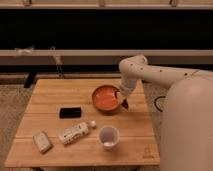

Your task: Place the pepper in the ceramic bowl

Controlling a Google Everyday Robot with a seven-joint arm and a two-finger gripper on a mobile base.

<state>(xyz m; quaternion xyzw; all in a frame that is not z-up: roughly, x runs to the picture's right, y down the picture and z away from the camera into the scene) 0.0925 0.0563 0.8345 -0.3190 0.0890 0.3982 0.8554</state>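
Note:
The ceramic bowl [104,98], round with an orange-red inside, stands right of centre on the wooden table [55,95]. My gripper [123,103] hangs from the white arm at the bowl's right rim, just above it. A small dark red piece, the pepper [124,105], shows at the gripper's tip, held there. It is over the rim's right edge, not inside the bowl.
A white cup [108,136] stands in front of the bowl. A bottle [75,132] lies on its side, left of the cup. A flat black object [70,112] and a small packet [42,141] lie further left. A dark bench runs behind the table.

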